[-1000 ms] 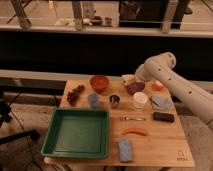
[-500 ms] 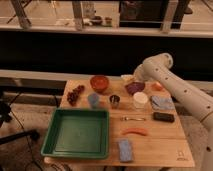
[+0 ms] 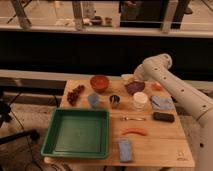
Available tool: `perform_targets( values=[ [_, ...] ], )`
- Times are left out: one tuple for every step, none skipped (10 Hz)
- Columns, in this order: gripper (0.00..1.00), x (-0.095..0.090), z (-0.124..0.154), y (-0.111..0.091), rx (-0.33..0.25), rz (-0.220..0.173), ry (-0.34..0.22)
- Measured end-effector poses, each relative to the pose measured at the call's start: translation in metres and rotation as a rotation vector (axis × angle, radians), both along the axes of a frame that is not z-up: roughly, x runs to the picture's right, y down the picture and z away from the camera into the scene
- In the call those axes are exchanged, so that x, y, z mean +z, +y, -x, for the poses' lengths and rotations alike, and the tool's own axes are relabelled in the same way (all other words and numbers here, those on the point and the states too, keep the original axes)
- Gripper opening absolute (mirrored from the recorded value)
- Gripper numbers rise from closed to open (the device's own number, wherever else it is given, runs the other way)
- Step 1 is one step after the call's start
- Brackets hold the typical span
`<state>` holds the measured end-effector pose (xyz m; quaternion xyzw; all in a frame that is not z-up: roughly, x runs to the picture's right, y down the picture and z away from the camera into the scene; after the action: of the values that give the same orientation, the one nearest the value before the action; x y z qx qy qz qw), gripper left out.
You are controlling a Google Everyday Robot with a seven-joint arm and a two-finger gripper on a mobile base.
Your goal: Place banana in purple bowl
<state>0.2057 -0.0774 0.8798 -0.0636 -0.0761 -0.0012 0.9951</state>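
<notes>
The purple bowl (image 3: pixel 134 88) sits at the back of the wooden table (image 3: pixel 165 150), right of the orange-red bowl (image 3: pixel 99 82). The banana (image 3: pixel 126 77), a pale cream piece, is just behind and left of the purple bowl's rim, outside the bowl. My gripper (image 3: pixel 133 78) reaches in from the right on a white arm and is right at the banana, above the bowl's back edge. Whether it touches the banana is not clear.
A green tray (image 3: pixel 77 132) fills the front left. A white cup (image 3: pixel 140 100), metal cup (image 3: pixel 114 101), blue cloth (image 3: pixel 161 102), black block (image 3: pixel 163 117), orange-red sausage (image 3: pixel 135 131), blue sponge (image 3: pixel 125 149) and red cluster (image 3: pixel 75 94) lie around.
The arm's elbow has shifted slightly left and toward the back. The gripper stays at the banana by the purple bowl's back rim.
</notes>
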Motion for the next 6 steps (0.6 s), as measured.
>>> perform_targets(
  values=[
    [0.0,0.004,-0.004,-0.001,0.006,0.0,0.007],
    [0.0,0.008,-0.007,-0.002,0.008,0.001,0.013],
    [0.0,0.012,-0.008,-0.003,0.01,0.004,0.019],
    [0.0,0.016,-0.01,-0.005,0.012,0.006,0.024],
    [0.0,0.019,-0.011,-0.005,0.012,0.008,0.027],
    [0.0,0.021,-0.012,-0.005,0.012,0.008,0.028]
  ],
)
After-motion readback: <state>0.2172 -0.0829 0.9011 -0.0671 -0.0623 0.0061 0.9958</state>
